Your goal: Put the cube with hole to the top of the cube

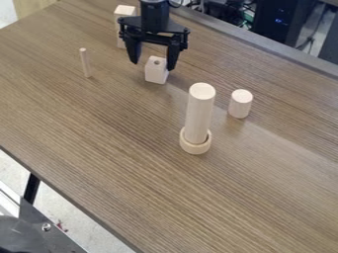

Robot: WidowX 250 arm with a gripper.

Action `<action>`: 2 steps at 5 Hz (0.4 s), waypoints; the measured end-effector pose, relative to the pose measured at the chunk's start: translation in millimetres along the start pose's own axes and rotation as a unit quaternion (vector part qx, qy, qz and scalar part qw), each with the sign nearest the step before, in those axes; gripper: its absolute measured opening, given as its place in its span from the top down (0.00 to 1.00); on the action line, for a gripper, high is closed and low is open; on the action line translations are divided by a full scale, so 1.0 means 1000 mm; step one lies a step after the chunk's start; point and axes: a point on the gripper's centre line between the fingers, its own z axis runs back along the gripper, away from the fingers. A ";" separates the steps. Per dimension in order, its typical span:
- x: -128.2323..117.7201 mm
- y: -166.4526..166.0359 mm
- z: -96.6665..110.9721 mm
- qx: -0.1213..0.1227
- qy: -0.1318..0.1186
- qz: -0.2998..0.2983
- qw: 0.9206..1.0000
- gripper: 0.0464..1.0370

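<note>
The black gripper [153,63] hangs over the upper part of the table, fingers wide apart. Below and between the fingertips stands the small pale wooden cube with a hole [156,73], its round hole showing in the top face. The right fingertip is close to the cube's upper right edge; a gap separates the left one from it. Whether the right finger touches the cube, I cannot tell. Behind the gripper's left side is a taller pale block [124,12], partly hidden by the gripper.
A thin peg [85,63] stands upright to the left. Right of centre, a tall cylinder [199,111] rises from inside a wooden ring [195,148], with a short cylinder [240,105] to its right. The wooden table [125,163] has its near edge at lower left.
</note>
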 end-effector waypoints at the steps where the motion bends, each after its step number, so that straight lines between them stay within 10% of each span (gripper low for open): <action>1: -0.001 0.002 -0.006 0.006 0.003 0.004 1.000 0.22; 2: 0.000 0.004 -0.015 0.013 0.004 0.006 1.000 0.45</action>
